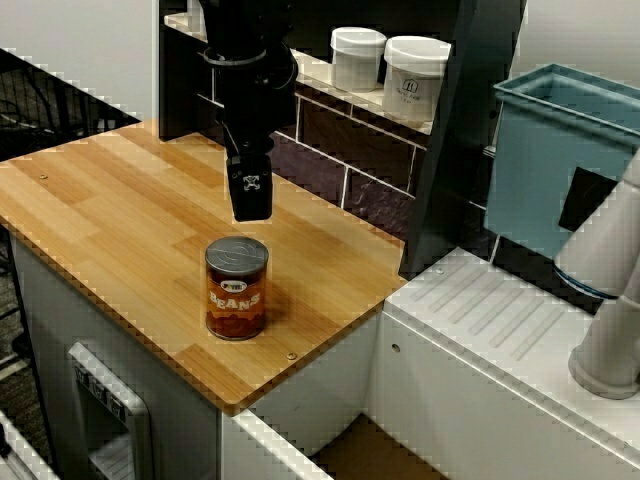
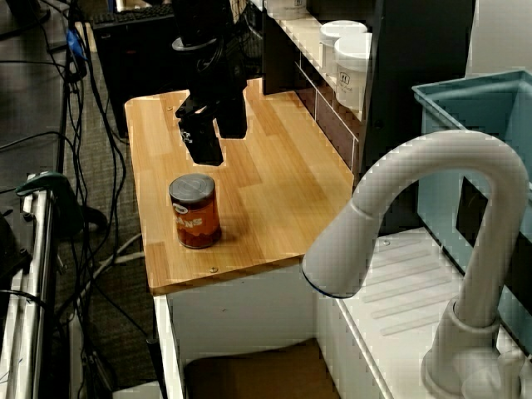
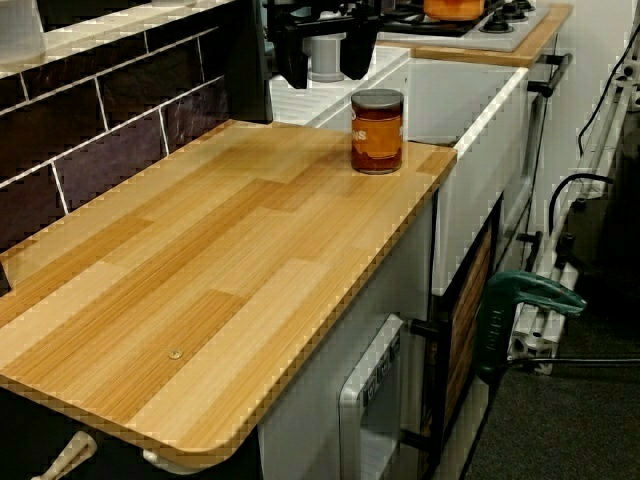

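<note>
A can of beans (image 1: 237, 288) with an orange label and grey lid stands upright near the front right corner of the wooden counter (image 1: 110, 200). In the view from the front, my black gripper (image 1: 250, 207) hangs just above and behind the can, not touching it. The view from over the tap shows the gripper (image 2: 220, 148) open, its two fingers spread, with the can (image 2: 195, 210) below them. In the view along the counter the gripper (image 3: 325, 65) is open with nothing in it, left of the can (image 3: 377, 130) and higher than it.
Two white jars (image 1: 357, 58) (image 1: 414, 77) sit on the shelf above the dark tiled wall (image 1: 340, 160). A teal bin (image 1: 560, 150) and a white tap (image 2: 416, 216) stand over the white drainboard (image 1: 500, 320) to the right. Cables hang off the counter's left (image 2: 83, 100).
</note>
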Tool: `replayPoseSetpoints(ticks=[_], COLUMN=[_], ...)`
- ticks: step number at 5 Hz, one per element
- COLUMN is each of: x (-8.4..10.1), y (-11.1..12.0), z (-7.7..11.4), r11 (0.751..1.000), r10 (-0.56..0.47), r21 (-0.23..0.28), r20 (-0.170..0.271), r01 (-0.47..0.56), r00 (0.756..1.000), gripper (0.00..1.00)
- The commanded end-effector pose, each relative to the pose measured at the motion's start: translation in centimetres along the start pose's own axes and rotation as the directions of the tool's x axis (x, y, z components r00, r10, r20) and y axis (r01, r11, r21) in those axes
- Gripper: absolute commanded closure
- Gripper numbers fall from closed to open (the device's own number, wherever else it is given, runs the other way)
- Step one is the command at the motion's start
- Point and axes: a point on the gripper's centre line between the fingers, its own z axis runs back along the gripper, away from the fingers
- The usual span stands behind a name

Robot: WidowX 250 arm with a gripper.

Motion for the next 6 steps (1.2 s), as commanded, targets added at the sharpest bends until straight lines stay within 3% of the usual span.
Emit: replayPoseSetpoints(ticks=[1, 2, 3, 6], x=[0.0, 0.1, 0.2, 0.9], y=[0.0, -1.9, -3.6, -6.6], z=[0.0, 0.3, 0.4, -0.5], r11=[1.000, 0.980, 0.944, 0.876], r10=[0.000, -0.199, -0.331, -0.480], r21=[0.000, 0.031, 0.001, -0.024], r20=[0.000, -0.002, 0.013, 0.057], r01=[0.000, 0.199, 0.331, 0.482], r00=[1.000, 0.980, 0.944, 0.875], gripper=[0.00, 0.00, 0.00, 0.00])
